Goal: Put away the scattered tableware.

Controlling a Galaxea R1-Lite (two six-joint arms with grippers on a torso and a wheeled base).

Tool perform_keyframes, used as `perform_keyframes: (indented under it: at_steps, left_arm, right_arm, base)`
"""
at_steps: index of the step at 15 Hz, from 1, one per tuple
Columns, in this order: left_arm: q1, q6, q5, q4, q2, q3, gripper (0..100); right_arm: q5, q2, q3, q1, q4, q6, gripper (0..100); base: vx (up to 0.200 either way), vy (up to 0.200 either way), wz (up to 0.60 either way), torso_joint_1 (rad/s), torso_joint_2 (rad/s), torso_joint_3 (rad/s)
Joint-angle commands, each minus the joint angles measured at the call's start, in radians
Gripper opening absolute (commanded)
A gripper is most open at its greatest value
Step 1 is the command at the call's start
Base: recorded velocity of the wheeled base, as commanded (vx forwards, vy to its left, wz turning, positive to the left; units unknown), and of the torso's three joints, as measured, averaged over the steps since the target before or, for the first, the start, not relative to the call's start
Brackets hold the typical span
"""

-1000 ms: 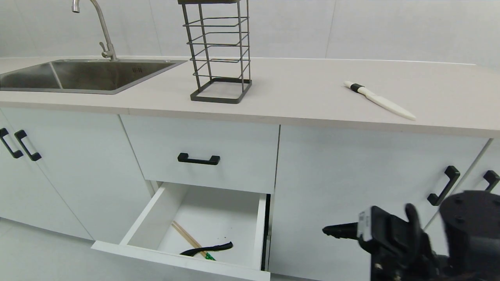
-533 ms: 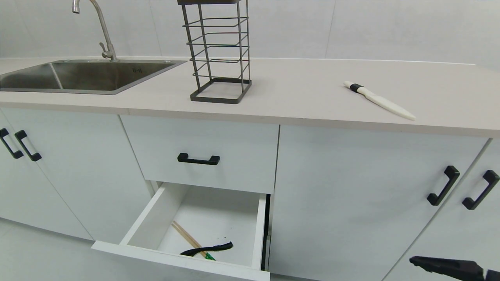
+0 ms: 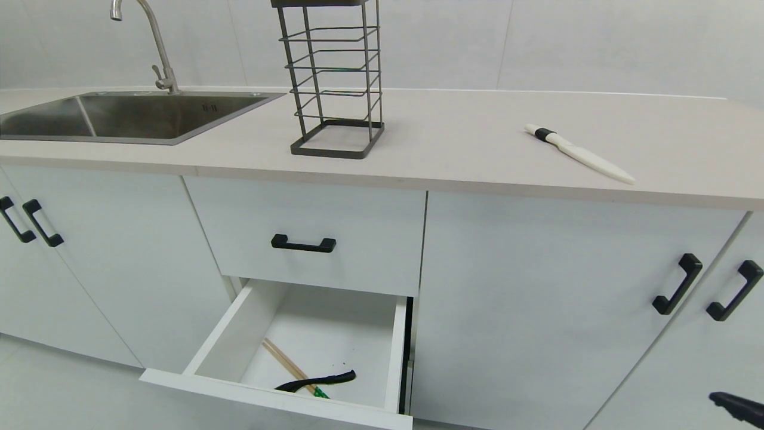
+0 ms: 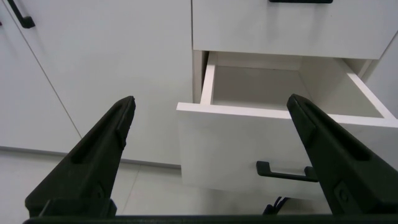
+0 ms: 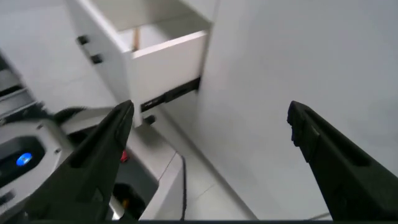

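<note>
Chopsticks [image 3: 285,360] lie partly covered by black utensil [image 3: 319,380] in drawer [image 3: 274,399].

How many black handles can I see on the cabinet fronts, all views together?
6. Two left door handles, the shut drawer handle, two right door handles, and the open drawer handle. More may lie out of frame.

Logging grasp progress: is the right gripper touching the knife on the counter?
Apart. The head view shows the knife lying alone on the counter, with the right gripper far below it, low in front of the cabinet doors.
</note>
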Motion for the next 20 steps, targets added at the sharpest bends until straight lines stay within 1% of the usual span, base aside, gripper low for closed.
perform_keyframes:
  at_steps: [1,2,3,4,5,7,8,9,10,12,13,14,15,16,17,18,20]
  left_arm:
    - [0.000,0.000,0.000,0.000,0.001,0.000,100]
    - [0.000,0.000,0.000,0.000,0.001,0.000,100]
    - [0.000,0.000,0.000,0.000,0.001,0.000,100]
    - [0.000,0.000,0.000,-0.001,0.001,0.000,100]
    - [0.000,0.000,0.000,0.000,0.001,0.000,100]
    - [0.000,0.000,0.000,0.000,0.001,0.000,100]
    - [0.000,0.000,0.000,0.000,0.001,0.000,100]
    - [0.000,0.000,0.000,-0.001,0.001,0.000,100]
    - [0.000,0.000,0.000,-0.001,0.001,0.000,100]
    - [0.000,0.000,0.000,-0.001,0.001,0.000,100]
    - [0.000,0.000,0.000,0.000,0.001,0.000,100]
    - [0.000,0.000,0.000,0.000,0.001,0.000,100]
    - [0.000,0.000,-0.001,-0.001,0.001,0.000,100]
    - [0.000,-0.002,-0.003,-0.001,0.001,0.000,100]
    - [0.000,-0.002,-0.003,-0.001,0.001,0.000,100]
    - [0.000,-0.002,-0.003,-0.001,0.001,0.000,100]
    - [0.000,-0.003,-0.020,-0.001,0.001,0.000,100]
  right_arm:
    - [0.004,-0.097,-0.028,-0.226,-0.004,0.005,100]
    - [0.006,-0.107,-0.037,-0.280,-0.004,0.003,100]
    - [0.007,-0.155,-0.045,-0.375,-0.006,-0.003,100]
    - [0.009,-0.203,-0.043,-0.420,0.005,-0.006,100]
    - [0.009,-0.236,-0.042,-0.440,0.022,-0.008,100]
    - [0.006,-0.396,-0.037,-0.481,0.152,0.000,100]
    - [0.004,-0.436,-0.036,-0.486,0.197,-0.006,100]
    - [0.003,-0.440,-0.042,-0.506,0.188,-0.008,100]
    - [0.003,-0.446,-0.039,-0.547,0.191,-0.009,100]
    - [0.006,-0.457,-0.030,-0.587,0.212,-0.024,100]
    - [0.004,-0.477,0.006,-0.581,0.229,-0.032,100]
    - [0.004,-0.477,0.006,-0.581,0.229,-0.032,100]
    - [-0.002,-0.532,-0.008,-0.565,0.297,0.015,100]
    - [-0.013,-0.532,0.006,-0.564,0.320,0.134,100]
    - [-0.060,-0.532,0.004,-0.564,0.332,0.195,100]
    - [-0.083,-0.532,0.004,-0.564,0.329,0.187,100]
    - [-0.083,-0.532,0.004,-0.562,0.330,0.169,100]
  base:
    - [0.000,0.000,0.00,0.000,0.00,0.000]
    - [0.000,0.000,0.00,0.000,0.00,0.000]
    - [0.000,0.000,0.00,0.000,0.00,0.000]
    - [0.000,0.000,0.00,0.000,0.00,0.000]
    - [0.000,0.000,0.00,0.000,0.00,0.000]
    - [0.000,0.000,0.00,0.000,0.00,0.000]
    - [0.000,0.000,0.00,0.000,0.00,0.000]
    - [0.000,0.000,0.00,0.000,0.00,0.000]
    - [0.000,0.000,0.00,0.000,0.00,0.000]
    - [0.000,0.000,0.00,0.000,0.00,0.000]
    - [0.000,0.000,0.00,0.000,0.00,0.000]
    - [0.000,0.000,0.00,0.000,0.00,0.000]
    - [0.000,0.000,0.00,0.000,0.00,0.000]
    - [0.000,0.000,0.00,0.000,0.00,0.000]
    - [0.000,0.000,0.00,0.000,0.00,0.000]
    - [0.000,0.000,0.00,0.000,0.00,0.000]
    - [0.000,0.000,0.00,0.000,0.00,0.000]
